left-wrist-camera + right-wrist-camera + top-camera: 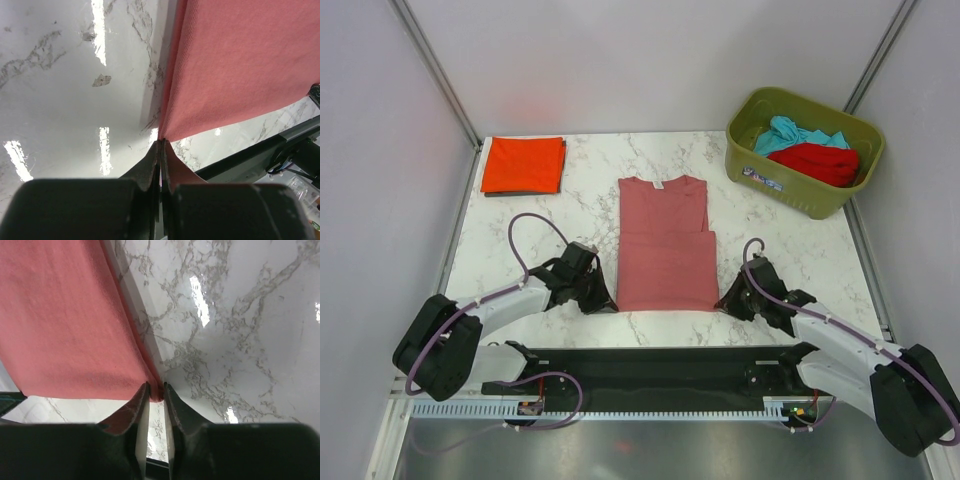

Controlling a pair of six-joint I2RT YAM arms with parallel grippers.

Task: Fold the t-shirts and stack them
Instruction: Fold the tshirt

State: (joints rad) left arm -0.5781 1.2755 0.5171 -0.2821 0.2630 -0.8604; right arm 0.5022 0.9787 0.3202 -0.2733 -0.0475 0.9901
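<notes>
Left jaws clamping pink t-shirt [665, 250], right jaws ajar, orange t-shirt [523, 165], two in bin [820, 203]

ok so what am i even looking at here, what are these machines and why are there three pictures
These are two robot arms bolted at the near edge of a marble table. The wide picture comes from a fixed camera above and behind them. The other two come from a small camera on each arm's wrist, looking along its own fingers.

On the table lies a dusty pink t-shirt, partly folded, with a folded orange-red t-shirt at the far left. An olive-green bin at the far right holds a teal t-shirt and a red t-shirt.

The left hand is shut on the pink t-shirt's near left corner. The right hand has the near right corner between its fingers, which stand slightly apart, so a firm grip cannot be confirmed.
</notes>
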